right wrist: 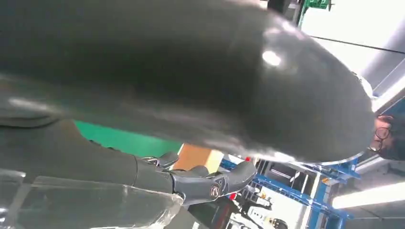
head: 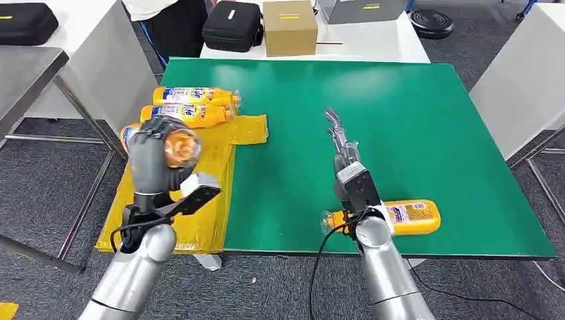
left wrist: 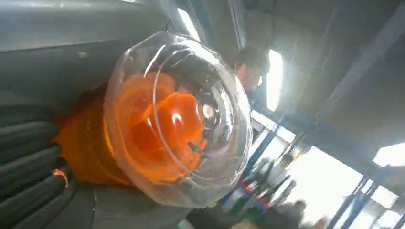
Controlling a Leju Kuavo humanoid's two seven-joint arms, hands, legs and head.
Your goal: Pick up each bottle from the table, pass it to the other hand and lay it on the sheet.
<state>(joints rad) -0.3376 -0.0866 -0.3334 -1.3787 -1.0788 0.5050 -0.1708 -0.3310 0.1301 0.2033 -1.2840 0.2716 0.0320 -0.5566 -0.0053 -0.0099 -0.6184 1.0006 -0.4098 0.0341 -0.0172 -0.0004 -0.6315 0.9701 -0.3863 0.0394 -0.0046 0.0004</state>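
A green mat point(head: 413, 133) covers the table, with a crinkled yellow plastic sheet point(head: 206, 193) draped over its 9 o'clock edge and grey carpet around. Four orange bottles are in view. Two lie side by side on the sheet at 10 o'clock, the farther bottle point(head: 193, 95) and the nearer bottle point(head: 190, 113), both with blue-and-white labels that read 'Tide'. The left hand point(head: 150, 157) is clamped around a third, the held bottle point(head: 178, 147), raised above the sheet with its clear domed cap point(left wrist: 191, 119) facing the camera. The fourth bottle point(head: 410, 217) lies on the mat at 5 o'clock, partly behind the right arm. The right hand point(head: 340, 137) hovers over the mat centre, fingers extended and holding nothing.
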